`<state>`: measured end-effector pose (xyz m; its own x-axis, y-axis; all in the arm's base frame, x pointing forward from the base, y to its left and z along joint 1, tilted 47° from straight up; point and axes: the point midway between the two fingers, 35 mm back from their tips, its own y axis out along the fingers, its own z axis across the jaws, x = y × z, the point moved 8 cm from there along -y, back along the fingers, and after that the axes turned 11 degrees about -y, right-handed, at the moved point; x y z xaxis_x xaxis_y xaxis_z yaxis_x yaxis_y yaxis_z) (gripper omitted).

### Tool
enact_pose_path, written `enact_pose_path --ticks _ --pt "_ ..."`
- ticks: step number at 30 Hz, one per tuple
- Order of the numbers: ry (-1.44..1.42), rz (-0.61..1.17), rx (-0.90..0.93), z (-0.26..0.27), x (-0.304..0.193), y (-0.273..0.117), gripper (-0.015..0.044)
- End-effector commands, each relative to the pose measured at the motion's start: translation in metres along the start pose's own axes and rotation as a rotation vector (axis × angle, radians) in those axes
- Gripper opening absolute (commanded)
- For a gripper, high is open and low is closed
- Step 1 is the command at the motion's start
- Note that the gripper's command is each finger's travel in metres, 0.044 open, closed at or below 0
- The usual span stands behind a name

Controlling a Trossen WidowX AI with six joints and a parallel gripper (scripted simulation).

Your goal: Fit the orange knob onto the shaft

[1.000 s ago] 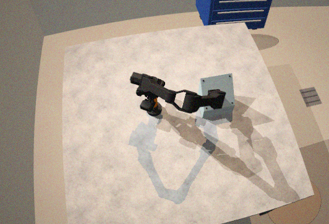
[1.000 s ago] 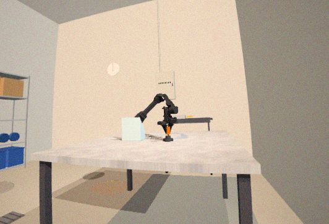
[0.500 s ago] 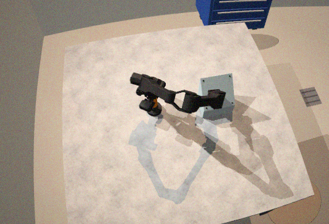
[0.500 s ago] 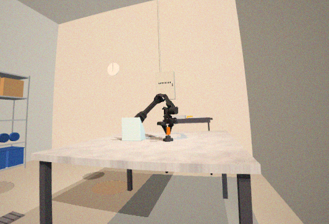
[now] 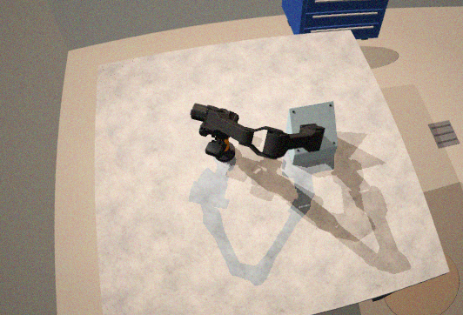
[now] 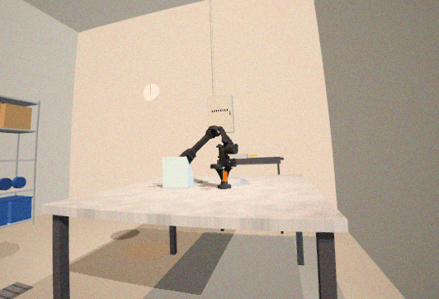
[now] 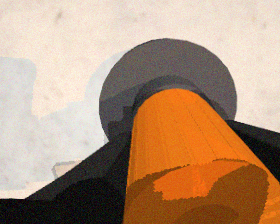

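Observation:
The orange knob (image 5: pixel 226 144) (image 6: pixel 224 177) (image 7: pixel 180 125) stands about upright over the middle of the dark round pedestal (image 5: pixel 225 157) (image 6: pixel 224 187) (image 7: pixel 167 57). My gripper (image 5: pixel 223 147) (image 6: pixel 224 179) (image 7: pixel 176 135) points down and is shut on the knob, one black finger on each side. In the wrist view the knob's lower end covers the pedestal's centre, with a darker shadowed ring around it. In the exterior view a short dark part shows between the orange and the wide base. The shaft, its flat side and the hole's are hidden; I cannot tell whether the knob is fully down.
A pale blue-grey box (image 5: pixel 312 118) (image 6: pixel 177 172) with a sloping face stands on the light table (image 5: pixel 152 214) (image 6: pixel 247 205), beside the pedestal with a gap between. The arm reaches over from the box's side. Shadows and pale reflections of the arm lie across the table.

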<state>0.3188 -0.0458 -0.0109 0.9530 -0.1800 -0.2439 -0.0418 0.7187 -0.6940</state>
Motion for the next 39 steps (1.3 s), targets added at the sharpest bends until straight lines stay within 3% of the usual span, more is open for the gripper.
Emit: enact_pose_path --ticks 1,8,25,33,39 --pt "-0.002 0.001 0.006 -0.001 -0.001 0.002 0.0" --pt "-0.001 0.0 0.0 0.0 0.0 0.0 0.0" --pt "-0.001 0.0 0.0 0.0 0.0 0.0 0.044" --pt "-0.002 -0.001 -0.001 0.0 0.0 -0.003 0.044" --pt "-0.001 -0.001 -0.004 -0.001 0.001 -0.092 0.044"
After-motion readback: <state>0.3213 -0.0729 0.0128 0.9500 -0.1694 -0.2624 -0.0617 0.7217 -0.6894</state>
